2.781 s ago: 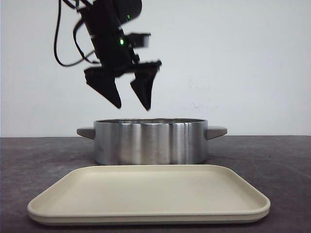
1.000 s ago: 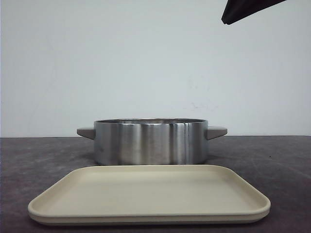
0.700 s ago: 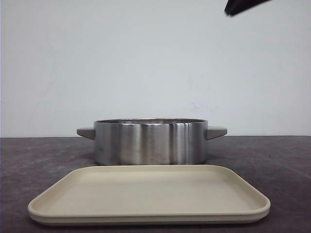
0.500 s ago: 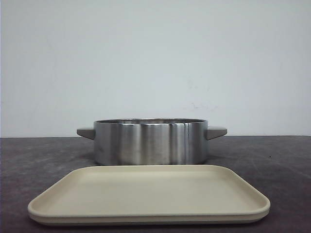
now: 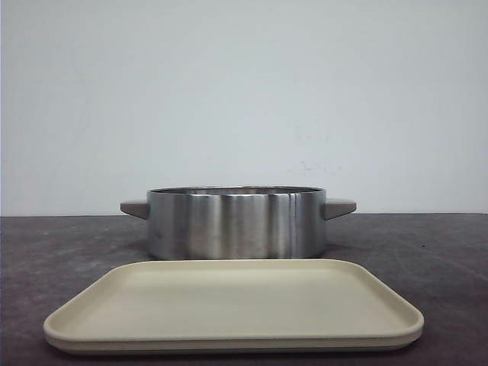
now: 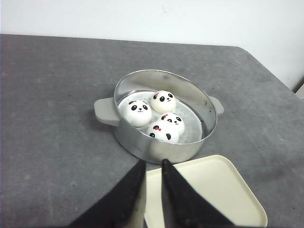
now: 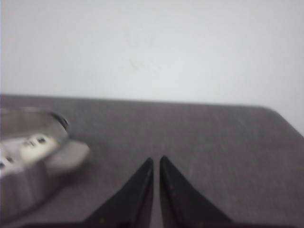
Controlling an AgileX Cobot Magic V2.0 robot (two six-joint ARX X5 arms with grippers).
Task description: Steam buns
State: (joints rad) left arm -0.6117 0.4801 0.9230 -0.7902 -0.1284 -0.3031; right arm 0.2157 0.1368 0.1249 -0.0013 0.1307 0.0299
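All four buns [image 6: 156, 118] sit inside the steel steamer pot [image 6: 161, 147], clustered toward the side of its floor nearest the left handle: one with a red bow at the handle side, one farther back, and two touching each other close to the wall that faces the tray. Packed on the perforated insert like that they look ready for steaming, so the loading part of the job seems done and what remains is probably covering or heating, though no lid shows anywhere. The cream tray [image 5: 229, 305] lies just in front of the pot with nothing on it, which fits its likely role as the place the buns came from. The left end effector [image 6: 153, 164] hangs high above the tray's edge, on the tray side of the pot, its fingers drawn nearly together with only a thin slit between them and nothing held. The right end effector [image 7: 156, 161] is well off beyond the pot's right handle, its fingers likewise almost touching and gripping nothing; that view is blurred. Neither appears in the front view. The counter [image 6: 47, 95] is a dark grey, slightly mottled surface, and behind the pot stands a plain white wall [image 5: 244, 91].
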